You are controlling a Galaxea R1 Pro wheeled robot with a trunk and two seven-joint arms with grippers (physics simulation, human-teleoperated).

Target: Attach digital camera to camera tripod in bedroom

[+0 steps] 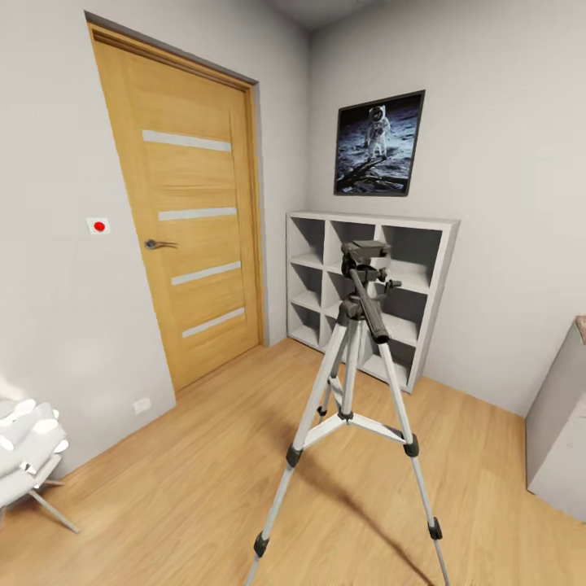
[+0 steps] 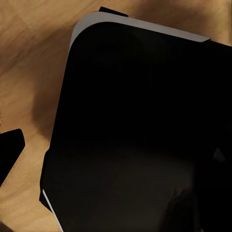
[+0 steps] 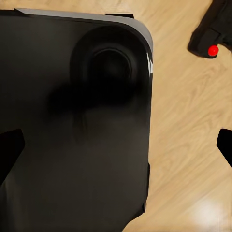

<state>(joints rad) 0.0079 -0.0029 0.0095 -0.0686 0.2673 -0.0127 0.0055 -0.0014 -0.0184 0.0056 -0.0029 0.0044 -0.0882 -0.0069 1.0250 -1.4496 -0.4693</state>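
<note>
Nearest the robot, both wrist views looked down past its own dark base [image 3: 72, 145] to the wood-plank floor [image 3: 188, 145]. In the right wrist view the right gripper [image 3: 116, 145] had its dark fingertips [image 3: 9, 147] at opposite edges of the picture, spread wide with nothing between them. In the left wrist view only one dark fingertip [image 2: 10, 147] of the left gripper showed, so I could not tell whether it was spread or closed. The digital camera [image 3: 210, 34] lay on the floor just beyond a corner of the base: small, black and boxy, with a red dot on top, partly cut off by the picture's edge. The step in hand seemed to be fetching it, which would call for lowering the right arm and closing squarely on the flat sides of the body, clear of the base. Farther off in the head view, the camera tripod [image 1: 350, 391] stood upright on three splayed silver-grey legs with black joints. Its black head [image 1: 364, 259] was bare and its pan handle [image 1: 372, 313] slanted down toward the robot. Behind it were a white cube shelf [image 1: 370, 289], a framed astronaut picture [image 1: 379, 144] and a wooden door [image 1: 183, 212].
</note>
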